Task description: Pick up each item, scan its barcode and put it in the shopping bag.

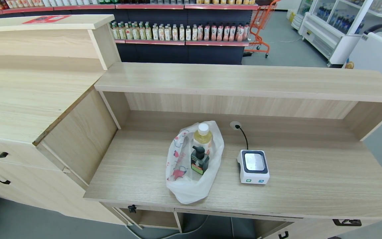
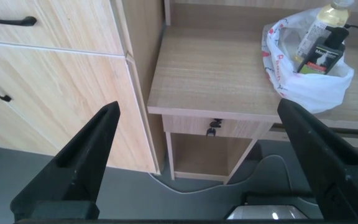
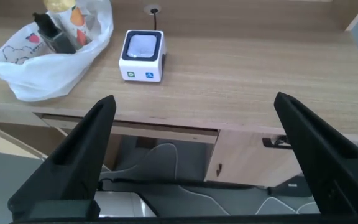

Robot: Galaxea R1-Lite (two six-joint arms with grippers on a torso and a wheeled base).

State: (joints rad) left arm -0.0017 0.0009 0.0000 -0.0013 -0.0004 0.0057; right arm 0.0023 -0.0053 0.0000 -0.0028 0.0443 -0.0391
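Wrapping up, I judge: bottle (image 1: 203,136) and pump bottle (image 1: 199,161) both stand inside the bag (image 1: 181,169) on the surface (image 1: 310,186), ahead of and lower than the left hand (image 2: 197,112). Scanner (image 1: 253,166) sits just beside the bag, ahead of the right hand (image 3: 194,102). Both hands are released and hold nothing. Next move probably needs no grasp.

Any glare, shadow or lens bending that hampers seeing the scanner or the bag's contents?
Head view: pale reflection on the scanner window, the upper ledge shades the back wall, counter edges bow; the shopping bag is evenly lit. Right wrist view: same reflection on the scanner. Left wrist view: the bag's contents show plainly.
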